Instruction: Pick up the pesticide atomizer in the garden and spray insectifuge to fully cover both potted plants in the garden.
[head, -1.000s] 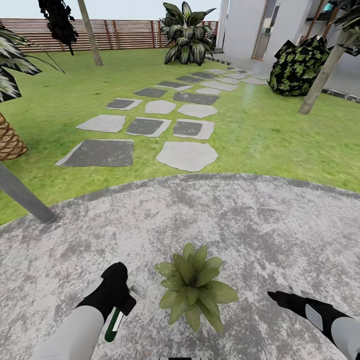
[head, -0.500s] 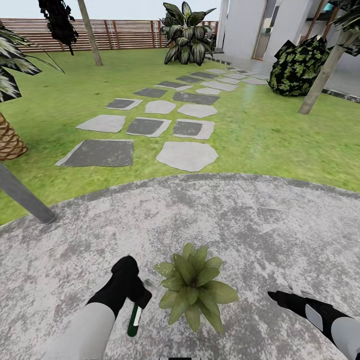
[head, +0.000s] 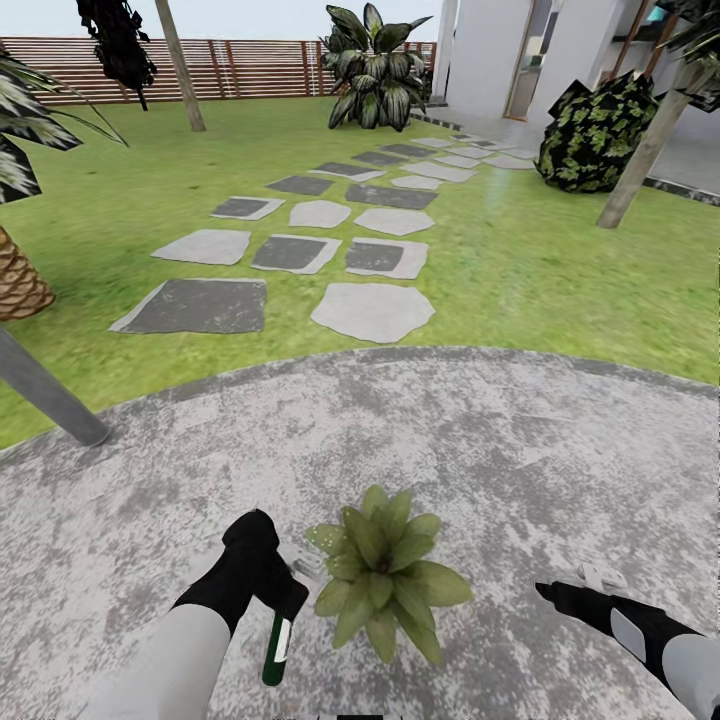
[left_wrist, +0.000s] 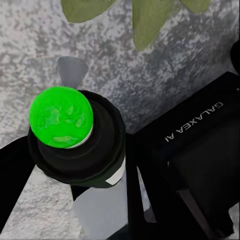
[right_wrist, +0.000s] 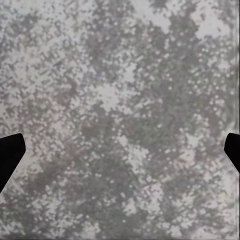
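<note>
One potted plant (head: 385, 580) sits on the round mottled-grey patio (head: 520, 450), near its close edge in the head view, a low rosette of pointed green leaves that hides its pot. Just left of it, the left gripper (head: 285, 590) is clamped on the pesticide atomizer (head: 276, 645); the slim dark-green bottle with its white label hangs tilted below the black hand, its white spray head close beside the plant's leftmost leaves. In the left wrist view the atomizer (left_wrist: 80, 145) fills the space between the dark fingers, with a bright green disc on the end facing the camera, and leaf tips (left_wrist: 145, 20) show over the paving beyond it. Well to the right of the plant, the right gripper (head: 575, 590) hovers low over the patio; in the right wrist view its two dark fingertips (right_wrist: 9, 155) stand wide apart with bare paving between them. Beyond the patio's far edge lie lawn (head: 560, 270) and stepping stones (head: 372, 310).
</note>
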